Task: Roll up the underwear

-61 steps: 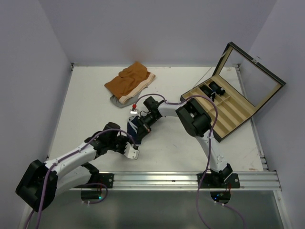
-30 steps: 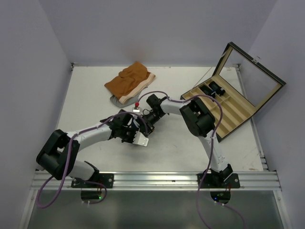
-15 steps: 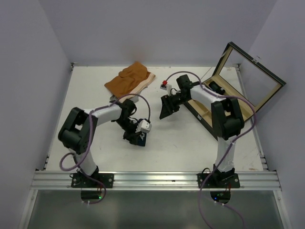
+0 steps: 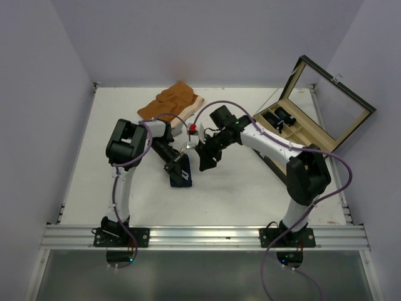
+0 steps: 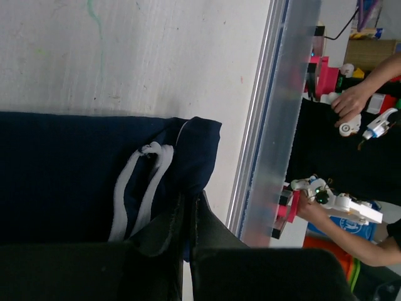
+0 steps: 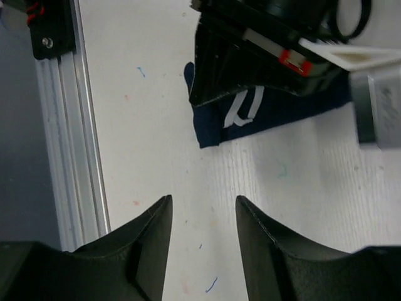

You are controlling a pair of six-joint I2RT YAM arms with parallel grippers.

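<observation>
Overhead camera first: left claw [image 4: 176,167] sits down on the navy underwear [image 4: 184,177], which pokes out just in front of it; its fingers reach out past the wrist. Right claw [image 4: 204,161] hangs just beside that garment, clear of it. Orange shorts [image 4: 169,105] lie well behind both claws, partly masked by the left arm [image 4: 128,147].

Left wrist camera: the fingers [image 5: 172,229] are pressed together, tips on the fabric beside a white trim loop [image 5: 141,182]. Whether a fold is nipped between them cannot be told.

Right wrist camera: jaws stand apart over bare table [image 6: 156,125], nothing between them. The underwear lies ahead of the tips, mostly covered by the left claw's body.
</observation>
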